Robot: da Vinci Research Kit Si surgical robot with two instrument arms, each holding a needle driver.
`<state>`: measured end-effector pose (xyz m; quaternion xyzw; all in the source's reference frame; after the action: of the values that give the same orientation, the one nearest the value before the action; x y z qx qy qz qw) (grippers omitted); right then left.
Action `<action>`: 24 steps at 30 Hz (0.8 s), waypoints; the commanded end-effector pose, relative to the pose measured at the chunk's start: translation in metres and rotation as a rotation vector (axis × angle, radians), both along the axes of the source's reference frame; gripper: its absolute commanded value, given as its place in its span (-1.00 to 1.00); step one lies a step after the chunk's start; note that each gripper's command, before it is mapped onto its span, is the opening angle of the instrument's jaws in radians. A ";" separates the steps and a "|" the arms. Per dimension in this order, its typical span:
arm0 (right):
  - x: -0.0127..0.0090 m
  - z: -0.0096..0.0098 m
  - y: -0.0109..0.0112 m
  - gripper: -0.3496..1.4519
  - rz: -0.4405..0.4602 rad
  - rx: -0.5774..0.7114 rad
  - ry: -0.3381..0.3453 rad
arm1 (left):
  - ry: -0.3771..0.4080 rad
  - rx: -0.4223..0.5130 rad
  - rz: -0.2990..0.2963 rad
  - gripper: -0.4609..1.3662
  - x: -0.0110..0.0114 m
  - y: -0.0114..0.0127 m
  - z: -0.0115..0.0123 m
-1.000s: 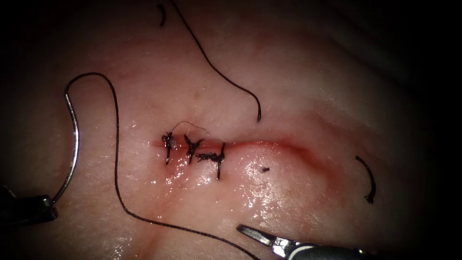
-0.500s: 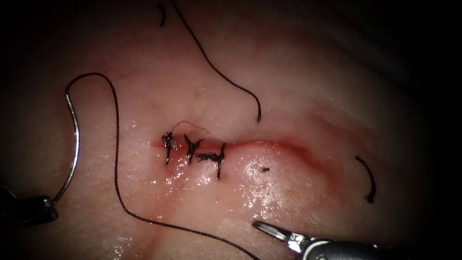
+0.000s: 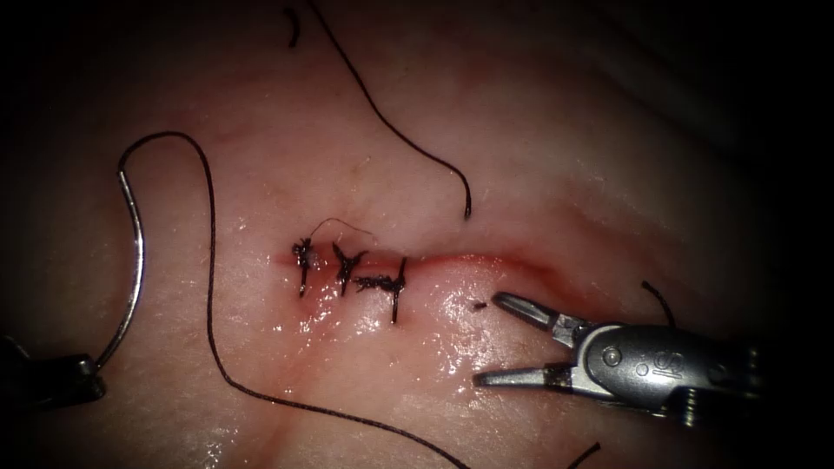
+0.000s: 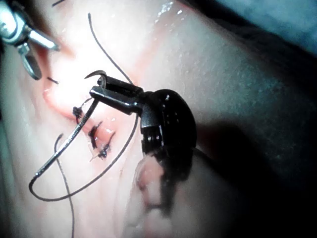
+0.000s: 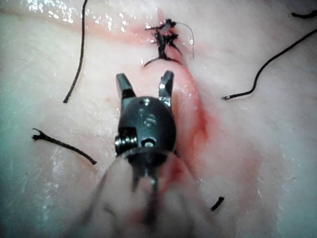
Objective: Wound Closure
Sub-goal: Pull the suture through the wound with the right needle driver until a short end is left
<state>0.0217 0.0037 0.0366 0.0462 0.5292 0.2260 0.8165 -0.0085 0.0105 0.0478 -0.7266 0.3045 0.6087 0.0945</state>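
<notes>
Three stitches close the cut's left end; left claw grips the needle, right claw gapes empty.

In the endoscope view the light pools on the tissue and fades to black at every edge, so the left hand, clamped on the needle near its tip and clear of the tissue left of the cut, sits in gloom. Wet glare glints just left of the right hand, whose empty, spread jaws shine. In the left wrist view the tissue beyond the left hand is glaringly bright, with heavy shadow behind it.
</notes>
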 end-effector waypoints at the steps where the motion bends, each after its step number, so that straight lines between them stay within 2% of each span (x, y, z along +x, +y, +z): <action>1: 0.0001 0.0004 0.0002 0.40 0.000 0.000 -0.001 | 0.001 -0.002 0.004 -0.88 0.0000 0.0000 0.0001; 6: 0.0004 0.0013 0.0006 0.34 0.003 -0.002 -0.003 | 0.002 -0.002 0.004 -0.88 0.0000 0.0000 0.0001; 8: 0.0005 0.0015 0.0007 0.25 0.003 -0.002 -0.003 | 0.001 -0.002 0.004 -0.88 0.0000 0.0000 0.0001; 10: 0.0005 0.0016 0.0008 0.02 0.004 -0.002 -0.003 | 0.002 -0.002 0.004 -0.88 0.0000 0.0000 0.0001; 11: 0.0005 0.0017 0.0008 -0.16 0.002 -0.002 -0.001 | 0.001 -0.002 0.004 -0.88 0.0000 0.0000 0.0001; 12: 0.0005 0.0018 0.0007 -0.91 -0.005 -0.002 0.010 | 0.002 -0.002 0.004 -0.88 0.0000 0.0000 0.0001; 13: 0.0005 0.0018 0.0007 -1.00 -0.011 -0.007 0.014 | 0.002 -0.002 0.004 -0.88 0.0000 0.0000 0.0001; 19: 0.0005 0.0016 0.0003 -1.00 -0.069 -0.051 0.026 | 0.002 -0.002 0.004 -0.88 0.0000 0.0000 0.0001; 24: 0.0008 -0.0001 -0.0011 -1.00 -0.099 -0.068 0.045 | 0.001 -0.002 0.004 -0.88 0.0000 0.0000 0.0003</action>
<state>0.0226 0.0021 0.0362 0.0525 0.5521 0.1617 0.8163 -0.0084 0.0105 0.0481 -0.7265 0.3053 0.6084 0.0939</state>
